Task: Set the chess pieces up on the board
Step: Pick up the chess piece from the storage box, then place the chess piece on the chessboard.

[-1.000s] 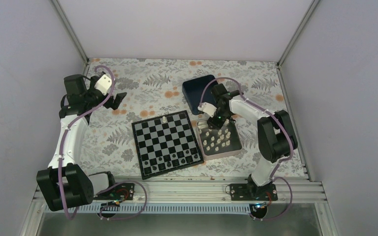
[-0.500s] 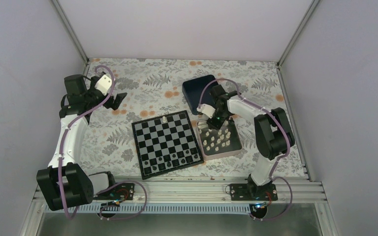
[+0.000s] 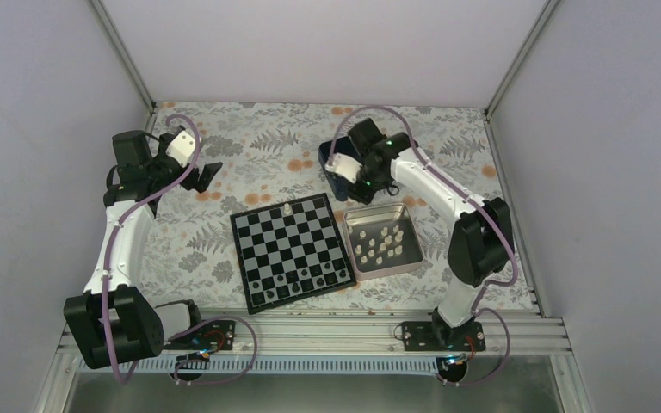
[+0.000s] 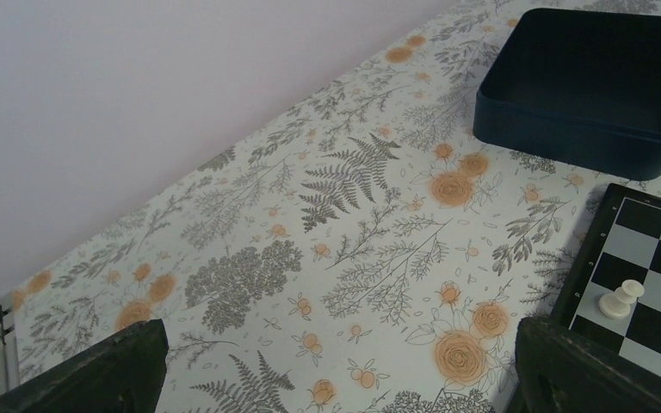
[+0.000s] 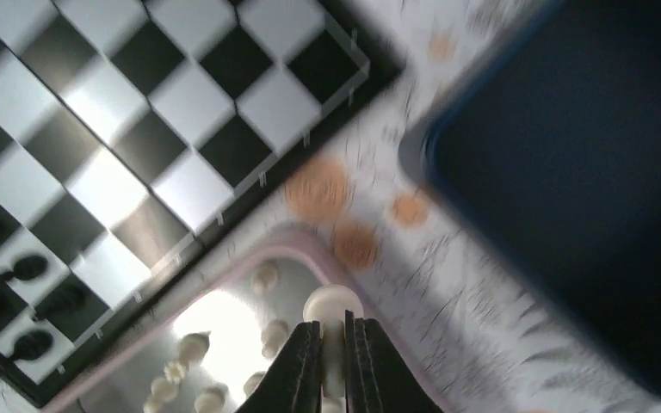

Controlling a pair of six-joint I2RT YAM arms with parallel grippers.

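Note:
The checkered board (image 3: pixel 290 250) lies flat in the middle; it also shows in the right wrist view (image 5: pixel 138 155). One cream-white piece (image 3: pixel 287 208) stands near its far edge, also seen in the left wrist view (image 4: pixel 620 298). Several black pieces stand along its near edge. Several more cream-white pieces (image 3: pixel 379 245) lie in the silver tin (image 3: pixel 406 258). My right gripper (image 5: pixel 333 340) is shut on a cream-white piece (image 5: pixel 333 305), lifted above the tin's far corner. My left gripper (image 4: pixel 336 370) is open and empty over the cloth, left of the board.
A dark blue square box (image 3: pixel 342 161) stands behind the tin, partly under the right arm, and shows in the left wrist view (image 4: pixel 585 77). The floral cloth (image 3: pixel 250 163) covers the table. Walls and metal rails close in the sides.
My right gripper has risen out of the tin with a cream-white piece and moved back and left toward the blue box. The left arm has not moved.

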